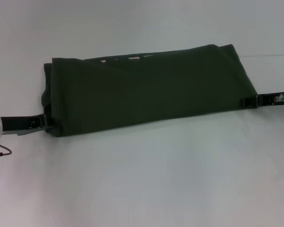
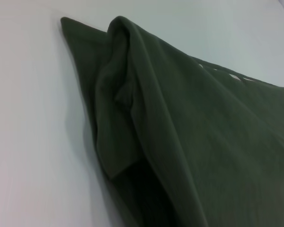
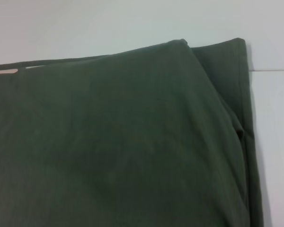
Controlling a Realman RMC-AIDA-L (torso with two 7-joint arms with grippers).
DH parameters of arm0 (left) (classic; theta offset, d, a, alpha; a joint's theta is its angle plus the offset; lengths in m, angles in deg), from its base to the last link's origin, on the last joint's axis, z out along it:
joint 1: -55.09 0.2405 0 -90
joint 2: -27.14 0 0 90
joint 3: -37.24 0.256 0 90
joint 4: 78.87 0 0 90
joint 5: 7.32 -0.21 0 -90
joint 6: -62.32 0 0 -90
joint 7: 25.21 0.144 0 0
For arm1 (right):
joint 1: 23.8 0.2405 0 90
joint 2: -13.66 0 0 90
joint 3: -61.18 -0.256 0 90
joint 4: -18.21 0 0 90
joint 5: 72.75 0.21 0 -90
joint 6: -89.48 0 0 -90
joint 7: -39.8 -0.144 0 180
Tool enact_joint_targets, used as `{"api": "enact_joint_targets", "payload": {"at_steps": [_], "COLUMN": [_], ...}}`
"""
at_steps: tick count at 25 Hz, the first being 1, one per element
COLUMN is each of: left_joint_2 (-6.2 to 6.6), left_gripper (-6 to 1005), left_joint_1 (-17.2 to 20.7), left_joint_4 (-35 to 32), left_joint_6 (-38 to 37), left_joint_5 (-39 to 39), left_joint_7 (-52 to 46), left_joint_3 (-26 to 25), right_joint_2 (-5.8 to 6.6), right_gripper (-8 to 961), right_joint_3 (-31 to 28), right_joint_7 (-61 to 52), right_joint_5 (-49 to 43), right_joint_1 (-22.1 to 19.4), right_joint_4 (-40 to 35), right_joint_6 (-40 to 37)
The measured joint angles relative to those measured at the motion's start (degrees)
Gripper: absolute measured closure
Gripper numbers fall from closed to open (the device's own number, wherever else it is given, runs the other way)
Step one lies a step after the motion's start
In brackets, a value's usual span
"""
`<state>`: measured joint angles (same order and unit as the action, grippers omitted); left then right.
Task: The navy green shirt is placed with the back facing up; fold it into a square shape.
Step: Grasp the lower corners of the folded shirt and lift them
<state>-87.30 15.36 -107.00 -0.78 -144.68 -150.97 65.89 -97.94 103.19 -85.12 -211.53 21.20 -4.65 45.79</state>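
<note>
The navy green shirt (image 1: 146,90) lies folded into a long dark band across the white table (image 1: 146,179). Bits of pale lettering (image 1: 132,58) peek out along its far edge. My left gripper (image 1: 46,122) is at the shirt's near left corner and is shut on the cloth there. In the left wrist view the shirt (image 2: 189,132) rises in a fold towards the camera. My right gripper (image 1: 246,100) is at the near right corner, part open at that edge. In the right wrist view the shirt (image 3: 123,142) lies flat, with a layered corner. The near edge runs straight between both grippers.
Bare white table surrounds the shirt, with a wide stretch in front of it. A thin dark cable (image 1: 1,152) hangs by my left arm at the left edge. A faint seam line (image 1: 267,55) crosses the table at the far right.
</note>
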Motion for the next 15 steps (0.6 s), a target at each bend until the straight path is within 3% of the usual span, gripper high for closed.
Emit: {"api": "enact_joint_targets", "payload": {"at_steps": [6, 15], "left_joint_2": [0.03, 0.11], "left_gripper": [967, 964], "left_joint_1": [-0.07, -0.28], "left_joint_4": [0.0, 0.04], "left_joint_6": [-0.08, -0.06], "left_joint_5": [-0.01, -0.07], "left_joint_7": [-0.01, -0.01], "left_joint_3": [0.0, 0.38], "right_joint_2": [0.04, 0.11], "right_gripper": [397, 407], "right_joint_3": [0.0, 0.0], "right_joint_7": [0.0, 0.02], "right_joint_5": [0.0, 0.0], "right_joint_1": [-0.01, -0.01], "right_joint_4": [0.0, 0.0], "right_joint_6": [0.0, -0.28]}}
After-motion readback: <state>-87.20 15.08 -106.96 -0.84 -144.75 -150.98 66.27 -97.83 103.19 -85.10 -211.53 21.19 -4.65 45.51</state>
